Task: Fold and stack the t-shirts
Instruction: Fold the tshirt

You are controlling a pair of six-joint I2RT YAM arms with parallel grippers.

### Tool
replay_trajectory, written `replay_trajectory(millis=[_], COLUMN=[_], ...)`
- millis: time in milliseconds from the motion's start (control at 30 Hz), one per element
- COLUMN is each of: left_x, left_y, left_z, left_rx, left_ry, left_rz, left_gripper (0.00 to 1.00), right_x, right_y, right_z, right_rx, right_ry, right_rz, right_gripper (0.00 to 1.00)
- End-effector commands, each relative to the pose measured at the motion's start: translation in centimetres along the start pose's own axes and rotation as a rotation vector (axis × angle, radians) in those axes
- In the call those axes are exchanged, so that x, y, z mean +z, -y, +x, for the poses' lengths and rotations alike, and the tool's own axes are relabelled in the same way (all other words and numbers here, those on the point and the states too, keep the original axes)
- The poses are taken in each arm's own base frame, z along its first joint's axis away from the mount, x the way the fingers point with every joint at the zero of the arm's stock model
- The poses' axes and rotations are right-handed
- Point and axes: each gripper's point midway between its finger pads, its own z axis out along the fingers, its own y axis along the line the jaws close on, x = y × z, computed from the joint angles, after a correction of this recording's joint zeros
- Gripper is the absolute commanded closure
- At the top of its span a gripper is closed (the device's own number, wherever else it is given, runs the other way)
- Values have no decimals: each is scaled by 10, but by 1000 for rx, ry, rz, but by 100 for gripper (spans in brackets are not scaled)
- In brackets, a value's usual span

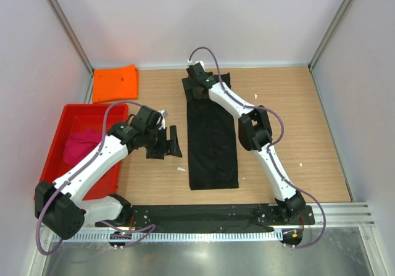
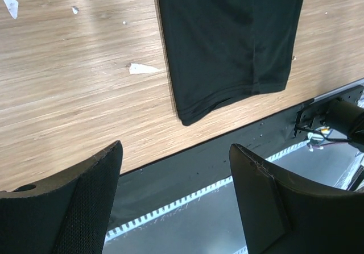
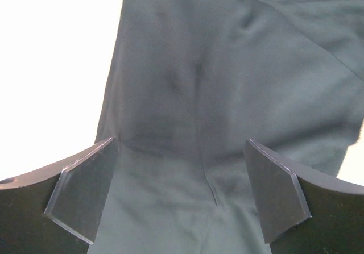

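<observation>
The black t-shirt [image 1: 212, 141] lies on the table as a long narrow strip, folded lengthwise. Its near hem shows in the left wrist view [image 2: 233, 44]. My right gripper [image 1: 199, 86] is open over the shirt's far end, and black cloth [image 3: 187, 112] fills the space under its jaws. My left gripper [image 1: 170, 141] is open and empty, above the wood left of the strip. The orange t-shirt [image 1: 115, 83] lies folded at the back left. The magenta-pink t-shirt [image 1: 80, 144] lies crumpled in the red tray [image 1: 118, 114].
The red tray stands at the left edge beside my left arm. Small white scraps [image 2: 142, 69] lie on the wood left of the black shirt. A black strip and metal rail [image 1: 210, 217] run along the near edge. White walls enclose the table.
</observation>
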Motion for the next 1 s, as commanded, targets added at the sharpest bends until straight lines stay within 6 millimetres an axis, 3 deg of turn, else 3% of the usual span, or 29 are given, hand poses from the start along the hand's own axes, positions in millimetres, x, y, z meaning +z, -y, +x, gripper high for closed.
replay_trajectory(millis=[0,100,133,167,200,233,267,300,333,367,400,433,467,500,533,733,800,833,900,967], left_x=[2,13,19,21,23,27,30,31,34,37,37,40,43,44,46,63,67,69,77,84], left_y=[6,6,3,6,7,4,7,8,6,8,13,12,14,15,14,6,2,4,-2,-7], left_z=[-1,12,23,28,34,42,43,47,52,51,53,58,58,65,68,81,86,85,86,83], left_rx=[37,25,13,3,-14,-26,-30,-50,-67,-75,-102,-121,-132,-168,-185,-321,-363,-371,-404,-425], left_ry=[5,-33,-70,-95,-124,-154,-163,-184,-201,-198,-214,-232,-231,-261,-274,-292,-301,-297,-296,-283], left_rz=[50,101,112,136,151,156,176,191,190,208,233,239,256,271,278,266,261,268,230,188], left_gripper=[23,23,23,25,26,27,29,30,31,34,35,37,39,40,43,46,46,44,43,44], right_x=[-79,-135,-147,-171,-180,-190,-191,-213,-210,-215,-238,-243,-241,-265,-261,-311,-317,-315,-317,-312], right_y=[37,50,41,46,52,49,51,59,59,61,65,66,58,57,55,43,44,45,38,38], right_z=[-80,-96,-91,-91,-84,-69,-43,-39,5,24,31,48,97,101,140,228,247,266,273,293], right_rx=[147,235,234,258,288,320,322,337,334,334,349,362,392,419,438,660,687,695,711,704], right_ry=[161,191,156,149,122,55,-20,-22,-137,-179,-171,-193,-315,-281,-340,-375,-391,-420,-428,-492], right_rz=[58,41,-38,-67,-72,-110,-112,-121,-117,-117,-131,-136,-164,-211,-216,-364,-363,-356,-405,-379], right_gripper=[0,0,0,0,0,0,6,9,14,16,17,20,25,28,34,37,36,35,35,35])
